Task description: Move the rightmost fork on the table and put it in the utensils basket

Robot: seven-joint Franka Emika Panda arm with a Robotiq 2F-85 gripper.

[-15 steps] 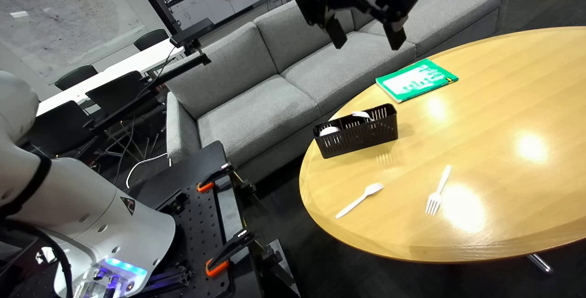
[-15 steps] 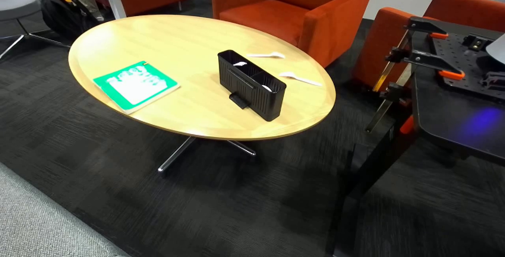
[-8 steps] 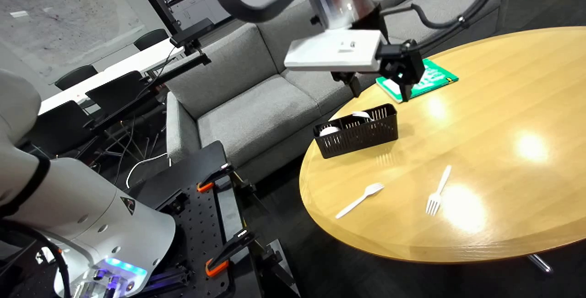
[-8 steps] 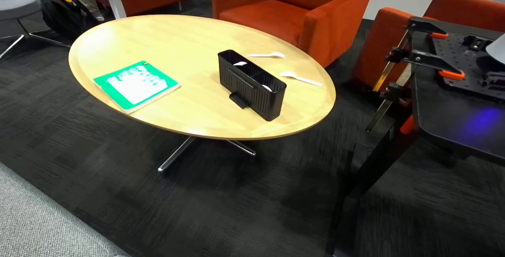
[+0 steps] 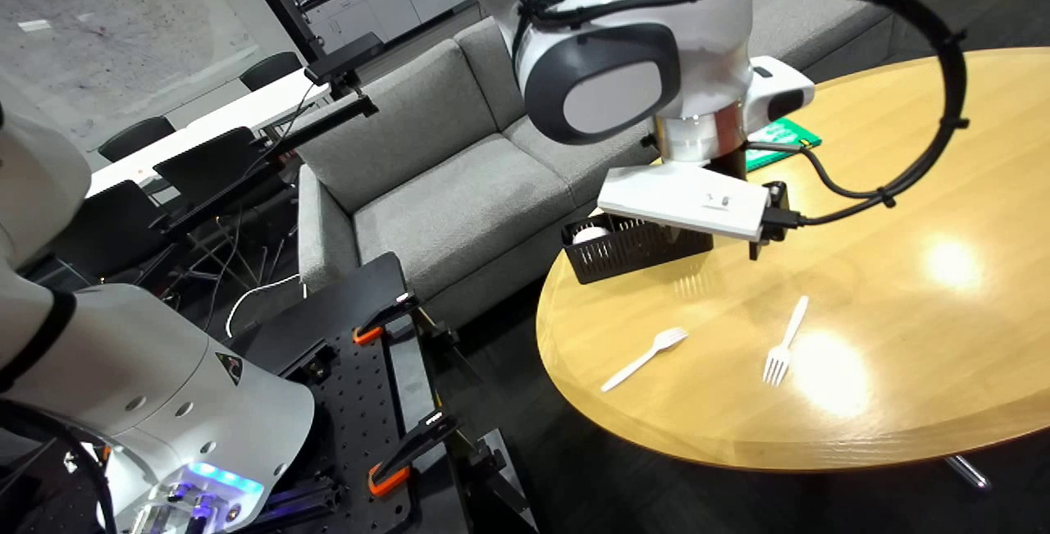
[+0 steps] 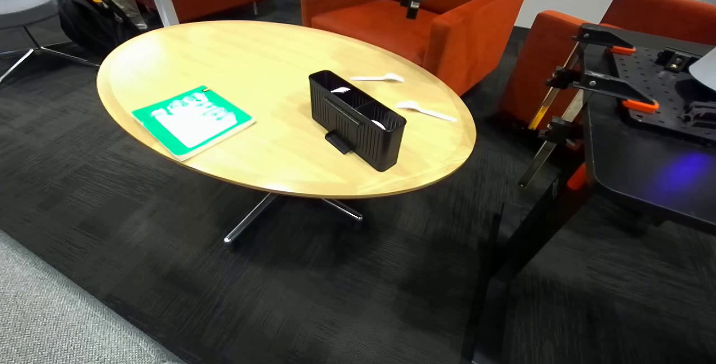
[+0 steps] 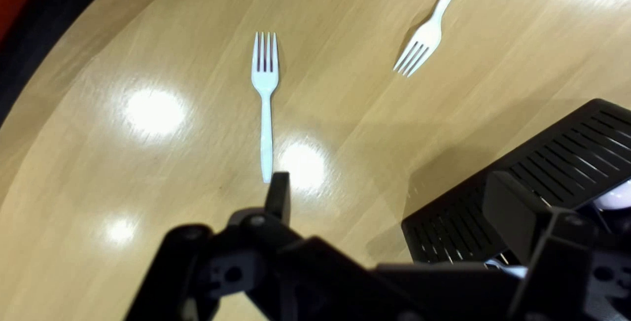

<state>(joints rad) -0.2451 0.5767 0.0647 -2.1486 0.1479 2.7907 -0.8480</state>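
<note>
A low, black, rectangular plastic utensils basket [image 6: 358, 129] with slotted upright sides stands on a large, glossy, honey-coloured round wooden table [image 6: 246, 56]. In an exterior view, the rightmost small white plastic fork [image 5: 780, 354], slim in the handle and tined at the head, lies flat on the table off one long side of the basket, apart from it, its handle end nearer the basket and its tines pointing away. A second white plastic fork [image 5: 663, 342] lies off that same long side, also apart, with its head nearer the basket than its handle end. The black two-fingered gripper [image 7: 394, 185] hangs above the table near the basket, its fingers [image 7: 279, 197] spread wide and released. In the wrist view, part of the basket's slotted wall shows between them; one finger overlaps the basket, and the other appears just beside the rightmost fork's handle end, though its height above the fork cannot be told. White plastic pieces [image 6: 340, 90] show in separate compartments of the basket. A flat green-and-white booklet [image 6: 193, 121] lies across the basket from both forks. An orange upholstered armchair [image 6: 380, 26] stands on the forks' side of the basket, a grey fabric sofa [image 5: 459, 181] on its opposite side.
</note>
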